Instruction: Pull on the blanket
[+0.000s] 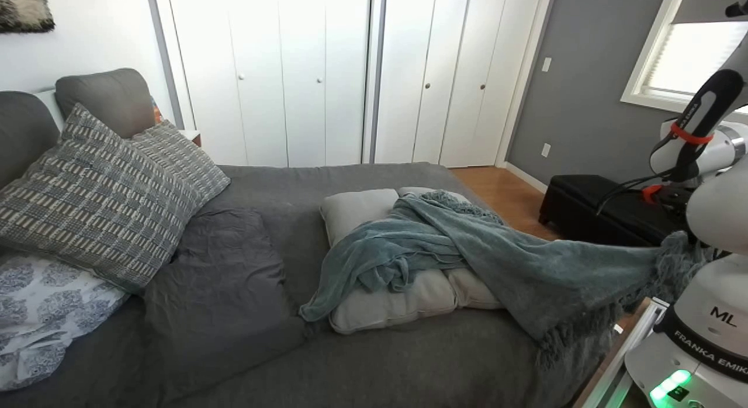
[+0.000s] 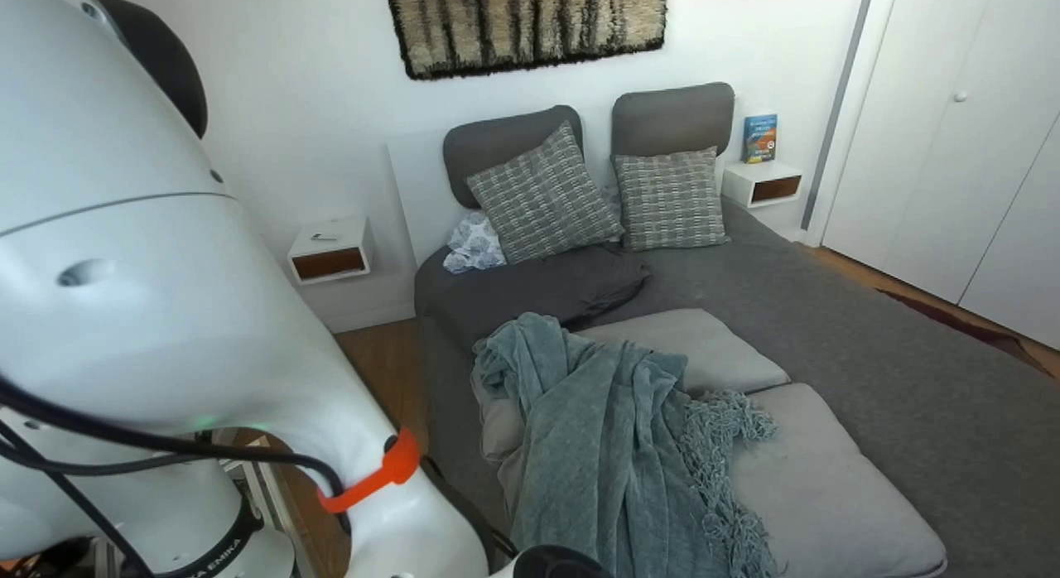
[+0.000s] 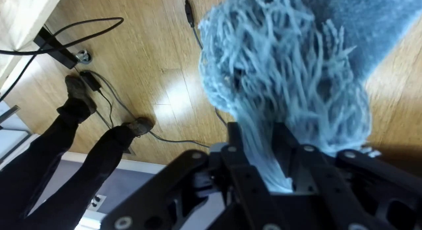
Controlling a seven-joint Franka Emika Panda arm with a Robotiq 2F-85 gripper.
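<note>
The teal blanket (image 1: pixel 526 262) lies rumpled over the cream pillows in an exterior view. Its fringed end is stretched off the bed, raised toward the robot. It also shows draped over the pillows in an exterior view (image 2: pixel 596 445), with its lower part cut off by the frame edge. In the wrist view the blanket's fringe (image 3: pixel 280 58) hangs bunched at my gripper (image 3: pixel 257 128). A strand bundle runs between the two fingers down to the palm, and the fingers are opening around it. The gripper is mostly hidden by the arm and fringe in the exterior views.
Cream pillows (image 1: pixel 374 311) lie on the dark grey bed cover (image 1: pixel 444 361). A black ottoman (image 1: pixel 608 212) stands beyond the bed end. In the wrist view, a person's legs (image 3: pixel 56 151) and cables (image 3: pixel 178 141) are on the wooden floor (image 3: pixel 141 58).
</note>
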